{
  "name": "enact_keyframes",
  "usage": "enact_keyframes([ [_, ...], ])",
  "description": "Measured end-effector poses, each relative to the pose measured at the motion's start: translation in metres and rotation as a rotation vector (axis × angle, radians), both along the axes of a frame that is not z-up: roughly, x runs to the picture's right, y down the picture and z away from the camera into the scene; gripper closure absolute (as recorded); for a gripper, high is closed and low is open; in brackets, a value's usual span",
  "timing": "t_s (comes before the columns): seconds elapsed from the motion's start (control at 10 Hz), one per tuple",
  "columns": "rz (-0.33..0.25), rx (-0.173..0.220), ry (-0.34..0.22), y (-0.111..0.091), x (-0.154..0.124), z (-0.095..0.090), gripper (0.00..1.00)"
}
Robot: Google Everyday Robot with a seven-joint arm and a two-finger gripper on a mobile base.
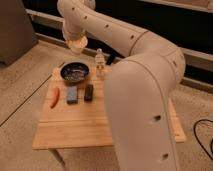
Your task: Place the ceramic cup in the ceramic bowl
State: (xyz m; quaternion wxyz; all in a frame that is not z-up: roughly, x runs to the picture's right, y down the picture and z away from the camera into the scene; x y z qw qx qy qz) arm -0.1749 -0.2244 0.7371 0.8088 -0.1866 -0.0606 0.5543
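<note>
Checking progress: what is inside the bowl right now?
Only the speckled inside of the bowl shows; no cup lies in it. The cup hangs above it, held in the shut tool. Nothing covers the inside of the bowl.

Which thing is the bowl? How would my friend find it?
Look at the wooden table, at its far left corner, just below the robot's gripper. The bowl is the round black dish there, speckled inside, wider than the slim clear bottle beside it and the flat blocks in front.
</note>
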Motion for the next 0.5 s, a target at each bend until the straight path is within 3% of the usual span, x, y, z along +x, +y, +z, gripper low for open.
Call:
enact_keyframes([
  [0.5,-0.098,-0.092,-0.030,0.015,-0.022,0.035,1.00],
])
